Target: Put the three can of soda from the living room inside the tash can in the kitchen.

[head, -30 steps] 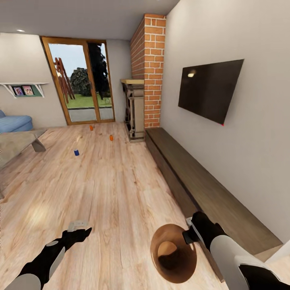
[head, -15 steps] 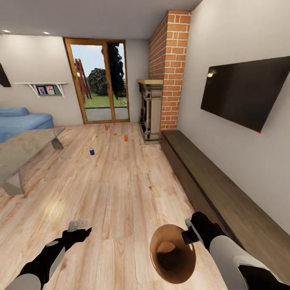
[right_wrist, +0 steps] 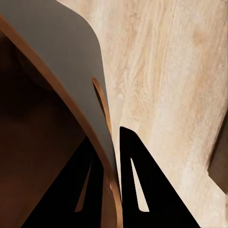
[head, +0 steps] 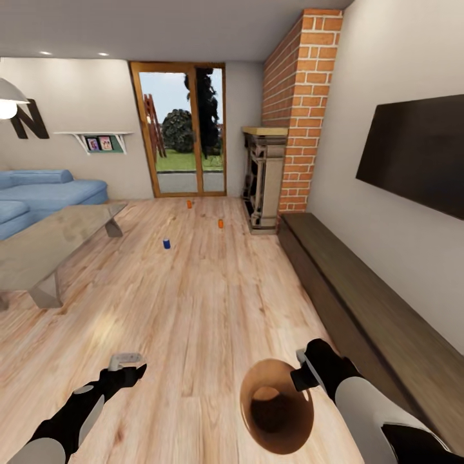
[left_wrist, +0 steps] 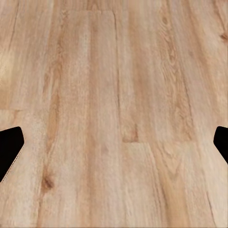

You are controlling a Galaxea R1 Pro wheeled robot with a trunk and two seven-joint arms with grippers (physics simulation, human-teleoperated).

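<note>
Far ahead on the wood floor of the living room stand the three soda cans: an orange one (head: 189, 204) near the glass doors, a second orange one (head: 220, 223) by the fireplace, and a dark blue one (head: 166, 243) nearer to me. My right gripper (head: 300, 375) is shut on the rim of the trash can (head: 277, 405), whose brown inside faces up. In the right wrist view its fingers (right_wrist: 137, 185) pinch the grey wall (right_wrist: 71, 71) beside the slot handle. My left gripper (head: 129, 366) hangs open over bare floor, with nothing between its fingertips (left_wrist: 9, 149).
A glass-topped low table (head: 58, 235) and a blue sofa (head: 48, 190) stand at the left. A long dark bench (head: 361, 303) runs along the right wall under a TV (head: 419, 154). The brick fireplace (head: 265, 180) and glass doors (head: 183, 138) are at the far end.
The camera has swung left, so the whole room has slid right in the picture and more of the table and sofa shows. Both arms and the trash can keep their places.
</note>
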